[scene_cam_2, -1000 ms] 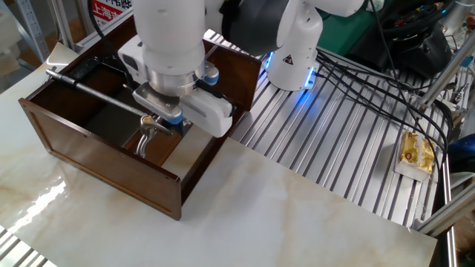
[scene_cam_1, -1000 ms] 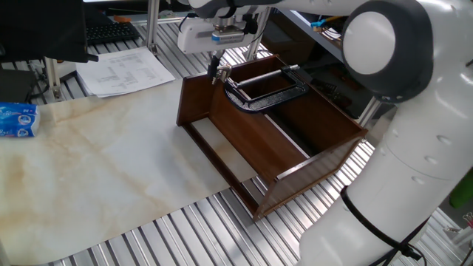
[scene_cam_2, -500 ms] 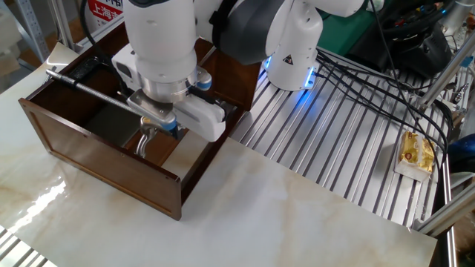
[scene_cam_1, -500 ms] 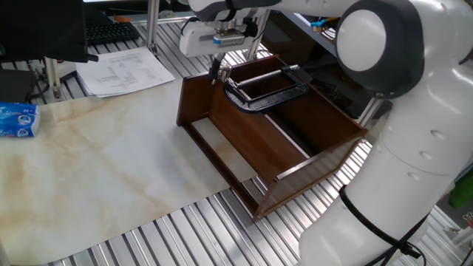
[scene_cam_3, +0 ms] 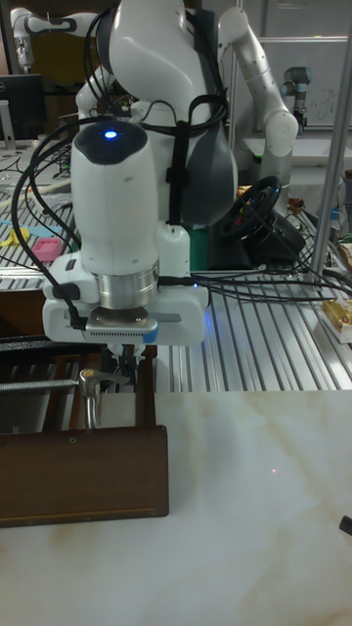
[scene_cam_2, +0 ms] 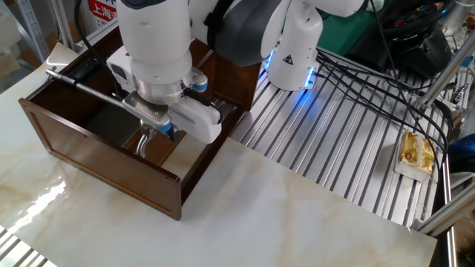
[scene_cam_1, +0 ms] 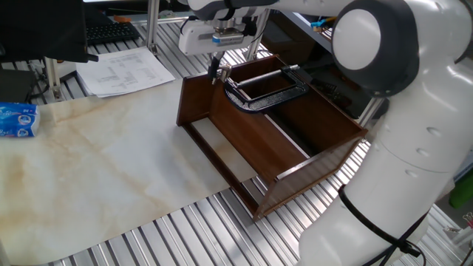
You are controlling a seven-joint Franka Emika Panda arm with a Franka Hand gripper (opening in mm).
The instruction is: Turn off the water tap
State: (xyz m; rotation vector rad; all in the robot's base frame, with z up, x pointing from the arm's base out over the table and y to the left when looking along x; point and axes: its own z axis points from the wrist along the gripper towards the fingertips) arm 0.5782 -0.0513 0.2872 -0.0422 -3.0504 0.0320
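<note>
The gripper [scene_cam_2: 151, 127] has its fingertips just visible below the wrist body in the other fixed view, near the upper left, and the jaws are shut; in one fixed view they are too small to read at top centre. The clamp [scene_cam_1: 264, 87] is cut off by the left edge in the tall fixed view, its screw rod showing. The box [scene_cam_3: 78, 474] also runs off that left edge, its interior hidden behind the front wall.
</note>
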